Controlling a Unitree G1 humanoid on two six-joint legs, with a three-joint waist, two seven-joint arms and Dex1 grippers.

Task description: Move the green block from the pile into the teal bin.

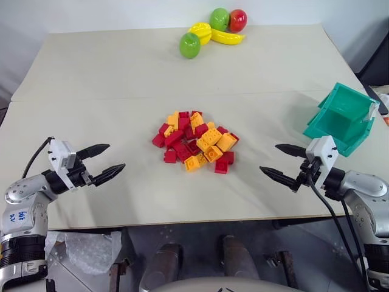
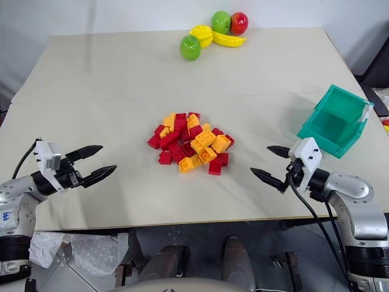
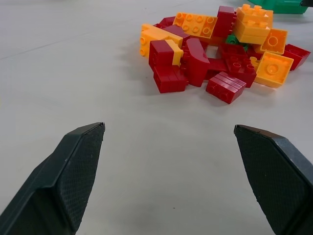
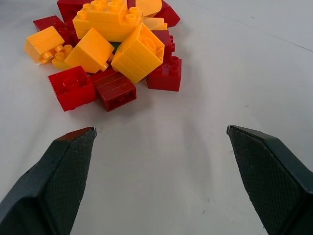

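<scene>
both grippers' jaws wide apart, empty, flanking the pile (image 1: 194, 140); green block (image 3: 234, 38) buried within

Robot arms: appearance

Silver-grey forearms, white wrist blocks, black cables; left gripper (image 1: 103, 162) and right gripper (image 1: 281, 163) have black pointed fingers.

Worktop (image 1: 91, 91): pile (image 1: 196, 141) at centre; bin (image 1: 341, 117) to its right near the edge; toy fruits (image 1: 213, 30) behind at the far edge; grippers flanking the pile, left (image 1: 103, 162) and right (image 1: 281, 162).
</scene>
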